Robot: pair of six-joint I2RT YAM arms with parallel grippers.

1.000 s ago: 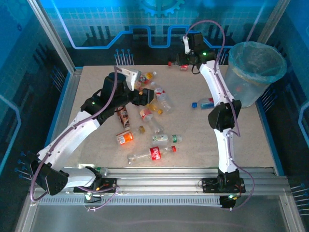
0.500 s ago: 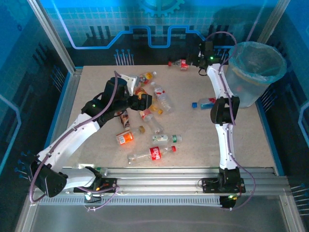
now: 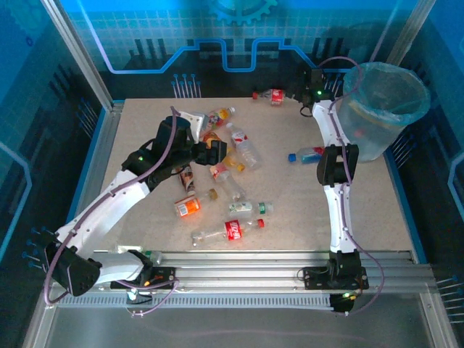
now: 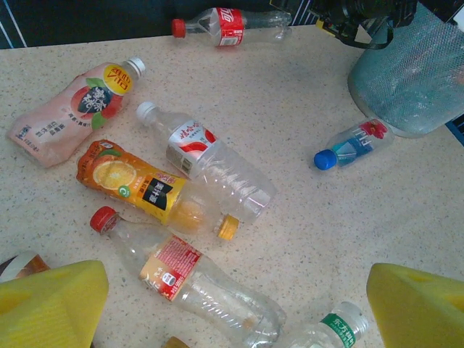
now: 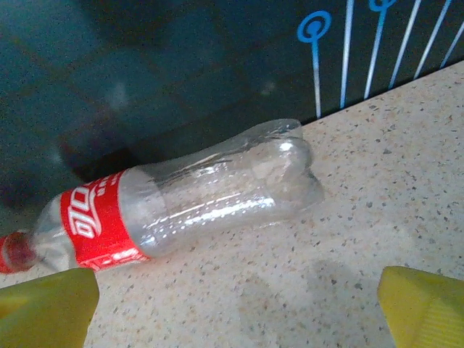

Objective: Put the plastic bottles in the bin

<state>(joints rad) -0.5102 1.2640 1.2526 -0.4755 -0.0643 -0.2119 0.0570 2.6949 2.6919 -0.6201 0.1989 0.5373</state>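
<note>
Several plastic bottles lie across the table. My left gripper (image 3: 219, 151) (image 4: 232, 312) hovers open over a cluster of them, a clear bottle with a red-orange label (image 4: 196, 286) lying between its yellow fingers (image 4: 51, 304). An orange juice bottle (image 4: 145, 190) and a clear white-capped bottle (image 4: 210, 163) lie just beyond. My right gripper (image 3: 299, 92) (image 5: 235, 319) is open at the far edge, low over the table, facing a clear red-labelled cola bottle (image 5: 188, 196) (image 3: 272, 95) without touching it. The bin (image 3: 384, 109) stands at the far right.
A blue-capped bottle (image 3: 309, 154) lies beside the bin's base. More bottles, among them a cola bottle (image 3: 232, 230) and an orange one (image 3: 188, 206), lie towards the near rail (image 3: 239, 261). The dark back wall (image 5: 181, 65) rises right behind the far cola bottle.
My right wrist has swung right along the far edge, towards the bin, and its jaws have opened wider. My left gripper has barely moved over the bottle cluster.
</note>
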